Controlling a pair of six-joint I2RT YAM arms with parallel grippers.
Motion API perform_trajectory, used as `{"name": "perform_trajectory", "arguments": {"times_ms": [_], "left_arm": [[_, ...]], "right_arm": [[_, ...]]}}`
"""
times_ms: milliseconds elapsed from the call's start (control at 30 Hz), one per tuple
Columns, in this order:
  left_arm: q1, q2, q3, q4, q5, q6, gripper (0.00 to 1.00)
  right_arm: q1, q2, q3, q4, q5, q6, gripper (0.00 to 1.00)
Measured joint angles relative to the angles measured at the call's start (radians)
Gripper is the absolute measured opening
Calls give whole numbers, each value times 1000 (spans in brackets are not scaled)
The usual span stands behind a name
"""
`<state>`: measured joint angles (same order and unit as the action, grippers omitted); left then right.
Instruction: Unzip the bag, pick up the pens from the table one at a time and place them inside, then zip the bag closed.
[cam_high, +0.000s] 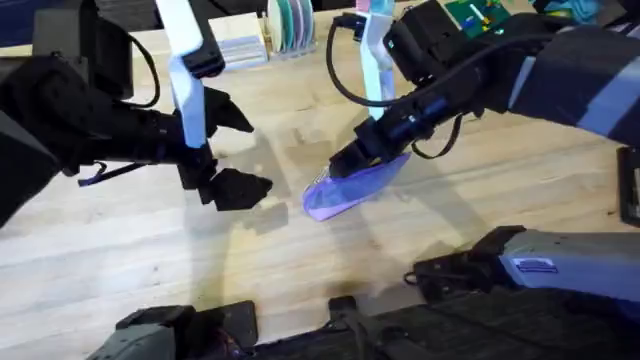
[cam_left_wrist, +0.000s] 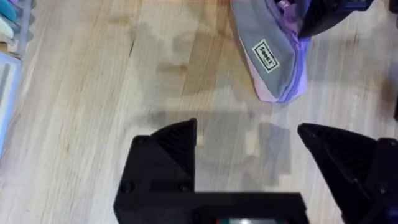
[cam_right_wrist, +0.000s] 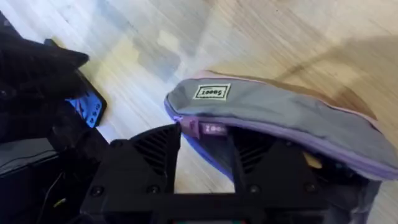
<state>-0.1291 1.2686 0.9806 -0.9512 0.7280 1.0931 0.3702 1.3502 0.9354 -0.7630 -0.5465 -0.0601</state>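
Soft and light, the bag (cam_right_wrist: 286, 118) rests on the table with the right fingers (cam_right_wrist: 155, 149) part open at its zipper edge, while the left fingers (cam_left_wrist: 177, 140) hang released beside it.

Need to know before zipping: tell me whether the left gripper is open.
Open: the left gripper fingers stand wide apart over bare table, holding nothing.

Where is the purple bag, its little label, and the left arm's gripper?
bag (cam_high: 352, 186): overhead view, middle of its lavender side.
label (cam_left_wrist: 266, 55): left wrist view, centre of the white patch.
left gripper (cam_left_wrist: 247, 138): left wrist view, midway between its fingertips.
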Motion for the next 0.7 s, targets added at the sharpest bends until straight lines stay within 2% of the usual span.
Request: {"name": "perform_trajectory", "arguments": {"times_ms": [700], "left_arm": [[0, 0, 0, 0, 0, 0, 995]], "right_arm": [[0, 0, 92, -27, 0, 0, 425]]}}
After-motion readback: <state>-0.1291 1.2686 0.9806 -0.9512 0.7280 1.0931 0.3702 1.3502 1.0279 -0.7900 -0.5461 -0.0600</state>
